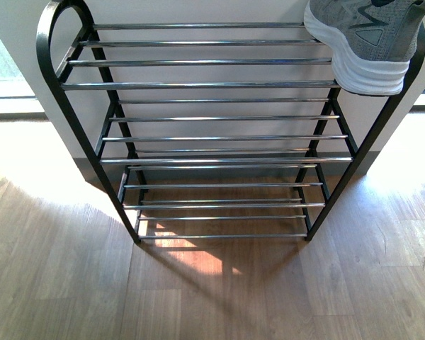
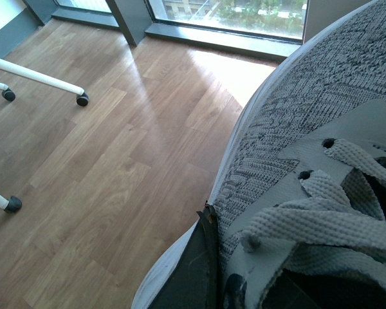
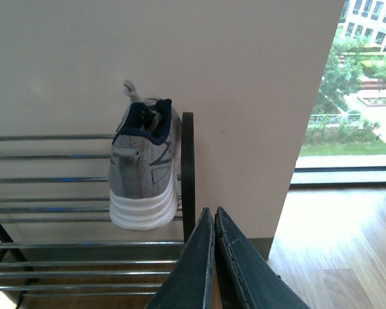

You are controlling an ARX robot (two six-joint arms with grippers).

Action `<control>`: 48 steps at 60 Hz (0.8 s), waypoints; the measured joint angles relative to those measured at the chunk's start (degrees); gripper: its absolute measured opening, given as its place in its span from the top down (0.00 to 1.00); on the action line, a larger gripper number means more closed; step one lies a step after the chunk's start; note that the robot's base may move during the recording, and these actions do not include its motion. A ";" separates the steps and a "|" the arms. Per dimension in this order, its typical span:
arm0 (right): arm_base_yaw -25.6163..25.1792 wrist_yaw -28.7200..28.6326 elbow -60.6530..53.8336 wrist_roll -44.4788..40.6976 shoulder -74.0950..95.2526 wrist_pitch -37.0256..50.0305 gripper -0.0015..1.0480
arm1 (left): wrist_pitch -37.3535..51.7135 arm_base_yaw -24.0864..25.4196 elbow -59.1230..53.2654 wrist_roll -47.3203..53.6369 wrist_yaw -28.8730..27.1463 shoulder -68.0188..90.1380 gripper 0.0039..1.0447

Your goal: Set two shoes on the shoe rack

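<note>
Second shoe held
Left gripper [image 2: 204, 273] clasps grey knit sneaker [image 2: 289, 129]; twin [image 1: 368, 35] sits heel-near, right on black-framed silver-barred rack [image 1: 198, 85]; right gripper [image 3: 213, 257] pinched empty.

One shoe [image 3: 145, 174] sits atop the shoe rack [image 3: 188, 154]

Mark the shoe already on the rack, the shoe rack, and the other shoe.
shoe on the rack [image 1: 382, 42]: front view, grey knit side.
shoe rack [image 1: 198, 85]: front view, front bar of top tier.
other shoe [image 2: 289, 109]: left wrist view, knit upper near the toe.
</note>
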 joint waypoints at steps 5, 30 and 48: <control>0.00 0.00 -1.38 0.00 -2.45 -1.14 0.98 | 0.00 0.00 0.00 0.00 0.00 0.00 0.99; 0.00 0.00 -7.58 -0.02 -14.03 -5.55 0.98 | -0.02 0.00 0.00 0.00 0.00 0.00 0.99; 0.00 0.00 -8.15 -0.07 -24.11 -15.04 0.98 | 0.00 0.00 0.00 0.00 0.02 0.00 0.99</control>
